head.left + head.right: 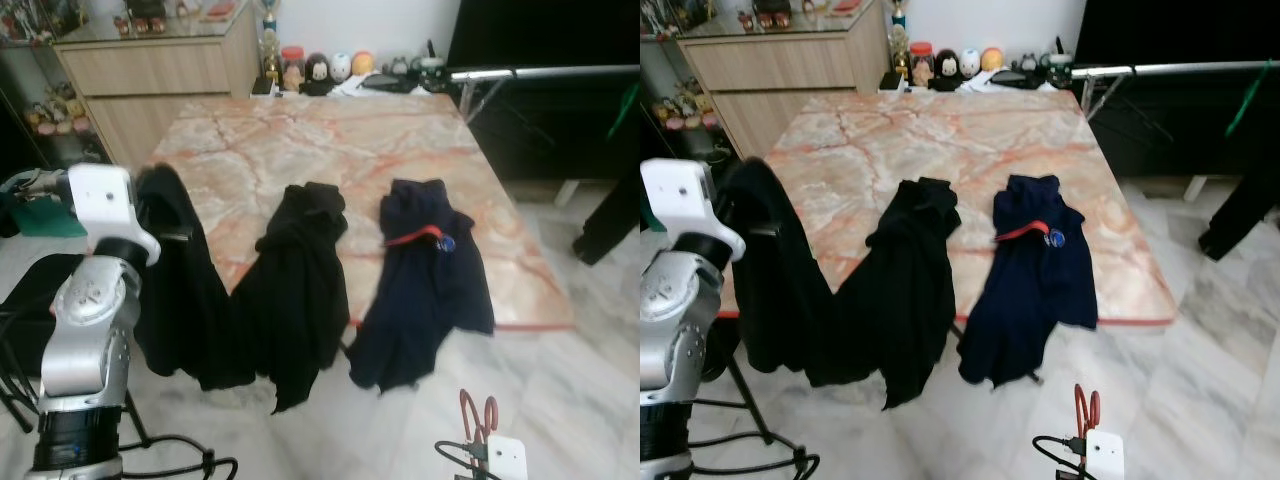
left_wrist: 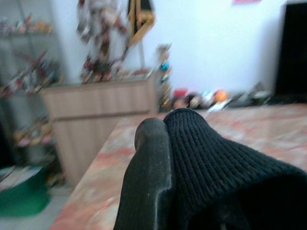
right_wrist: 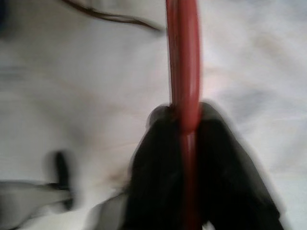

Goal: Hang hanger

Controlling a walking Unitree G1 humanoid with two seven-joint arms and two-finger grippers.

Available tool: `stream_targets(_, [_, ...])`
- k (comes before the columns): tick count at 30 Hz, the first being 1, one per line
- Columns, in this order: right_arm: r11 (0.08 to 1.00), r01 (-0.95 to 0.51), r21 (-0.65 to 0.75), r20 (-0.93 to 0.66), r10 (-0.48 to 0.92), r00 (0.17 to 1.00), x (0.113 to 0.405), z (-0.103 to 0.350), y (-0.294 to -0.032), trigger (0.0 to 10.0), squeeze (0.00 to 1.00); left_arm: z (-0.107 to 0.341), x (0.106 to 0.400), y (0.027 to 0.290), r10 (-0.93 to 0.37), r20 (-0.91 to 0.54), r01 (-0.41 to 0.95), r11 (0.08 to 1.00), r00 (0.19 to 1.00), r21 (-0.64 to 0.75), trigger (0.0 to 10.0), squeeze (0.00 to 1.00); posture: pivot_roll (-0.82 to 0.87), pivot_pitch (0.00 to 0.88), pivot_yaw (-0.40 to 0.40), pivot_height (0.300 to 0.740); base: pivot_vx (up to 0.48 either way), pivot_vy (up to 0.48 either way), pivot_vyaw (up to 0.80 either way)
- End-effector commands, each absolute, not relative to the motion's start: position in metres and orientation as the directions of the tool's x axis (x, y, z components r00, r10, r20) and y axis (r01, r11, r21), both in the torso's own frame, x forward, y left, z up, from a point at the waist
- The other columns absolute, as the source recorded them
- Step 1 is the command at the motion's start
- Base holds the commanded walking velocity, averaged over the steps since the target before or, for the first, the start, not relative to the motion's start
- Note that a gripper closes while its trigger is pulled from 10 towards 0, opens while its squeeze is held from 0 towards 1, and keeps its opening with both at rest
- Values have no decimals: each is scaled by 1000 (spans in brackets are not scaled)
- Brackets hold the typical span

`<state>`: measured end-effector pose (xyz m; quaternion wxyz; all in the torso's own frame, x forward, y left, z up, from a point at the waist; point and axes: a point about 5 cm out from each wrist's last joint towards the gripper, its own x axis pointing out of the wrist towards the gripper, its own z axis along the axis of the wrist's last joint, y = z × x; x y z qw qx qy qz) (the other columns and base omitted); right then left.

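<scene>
Right gripper [image 3: 184, 129]: lowest and closest in the head views, well above the pale marble floor; its two black fingers [image 3: 153, 158] are clenched on a red hanger [image 3: 182, 62], the red rod running up between them.
Red hanger: also seen as a thin red loop [image 1: 478, 415] standing above the white wrist block at the bottom of the left eye view, well apart from the table.
Left gripper [image 2: 160, 158]: raised at the robot's left side, beside the table's near-left corner; one black finger [image 2: 148, 172] presses against a black knit garment [image 2: 216, 163]. The other finger is hidden, so it is grasping the cloth as far as can be told.
Black knit garment: droops from that gripper over the table edge [image 1: 185, 300].
Table [image 1: 330, 140]: pink marble top, with a second black garment [image 1: 300, 290] and a navy garment [image 1: 425, 280] hanging off its near edge; a red stripe with a blue badge shows on the navy garment.
Rail [image 1: 550, 72]: silver bar beyond the table's far right corner.
Step in hand: likely carrying the hanger, with a garment lifted to meet it.
Next move: probably bring the hanger up to the held garment's neck opening, then carry it to the rail.
</scene>
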<state>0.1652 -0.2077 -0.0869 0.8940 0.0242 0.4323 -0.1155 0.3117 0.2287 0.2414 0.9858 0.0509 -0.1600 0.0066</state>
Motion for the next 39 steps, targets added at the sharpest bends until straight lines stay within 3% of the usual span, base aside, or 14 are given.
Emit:
stream_targets(1, [967,243,-70,-787,-204,583,159,-88,-214,10000,0,273,320,220,-56,395,7,992,917,125,10000,0,109,0,30,740,409,0,0])
stream_targets(14, [965,255,-66,-786,-207,582,160,-88,-214,10000,0,323,352,195,-181,450,121,980,874,158,10000,0,110,0,28,740,397,0,0])
stream_targets(23, [966,246,-76,-793,-208,573,158,-89,-215,10000,0,256,337,193,-297,216,287,955,930,79,10000,0,112,0,26,740,0,0,0])
stream_targets(27, [966,249,-73,-791,-208,575,157,-89,-214,10000,0,224,320,191,-408,78,408,913,910,19,10000,0,110,0,34,740,0,0,0])
stream_targets(30, [965,252,-72,-790,-209,576,157,-89,-214,10000,0,193,303,189,-475,-85,481,873,876,74,10000,0,108,0,37,740,0,0,0])
stream_targets(36, [965,253,-71,-791,-209,575,157,-89,-213,10000,0,160,284,187,-471,-201,495,865,859,85,10000,0,109,0,42,740,0,0,0])
stream_targets(37, [965,252,-71,-792,-208,575,157,-90,-213,10000,0,155,282,186,-470,-215,496,864,856,86,10000,63,109,0,42,740,0,0,0])
stream_targets(38, [965,251,-70,-792,-207,575,157,-90,-213,10000,0,152,280,185,-471,-224,498,863,853,85,10000,718,109,0,42,740,0,0,0])
stream_targets(39, [965,252,-71,-792,-208,574,157,-90,-213,10000,0,150,278,183,-474,-227,501,862,851,74,10000,1000,105,0,44,740,0,0,0])
